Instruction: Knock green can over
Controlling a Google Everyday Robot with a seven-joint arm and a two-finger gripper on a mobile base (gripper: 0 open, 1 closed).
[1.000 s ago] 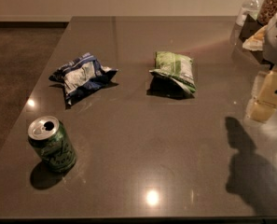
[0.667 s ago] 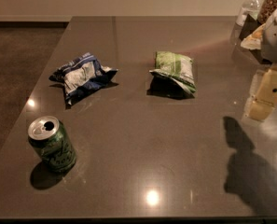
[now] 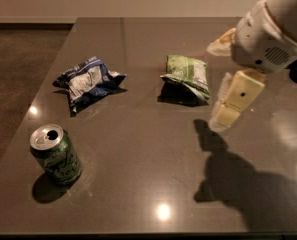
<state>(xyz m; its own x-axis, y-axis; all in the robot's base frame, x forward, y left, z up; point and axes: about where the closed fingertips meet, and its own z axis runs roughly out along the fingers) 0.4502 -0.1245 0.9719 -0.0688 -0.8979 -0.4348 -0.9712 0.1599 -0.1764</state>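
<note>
Held low over the right of the table (image 3: pixel 148 154), near the green bag (image 3: pixel 187 73), with gripper (image 3: pixel 222 115) apparently empty, fully open, likely readied for a sideways sweep toward the can (image 3: pixel 55 155), upright and well apart at front left.

Green can (image 3: pixel 55 155) upright at front left; jaws far right, above table (image 3: pixel 138 149)

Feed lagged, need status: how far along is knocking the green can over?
Nothing done: the green can stands upright, front-left on the table. In hand: the end effector hangs right of the green snack bag, well apart from the can. Left: cross over and tip it.
</note>
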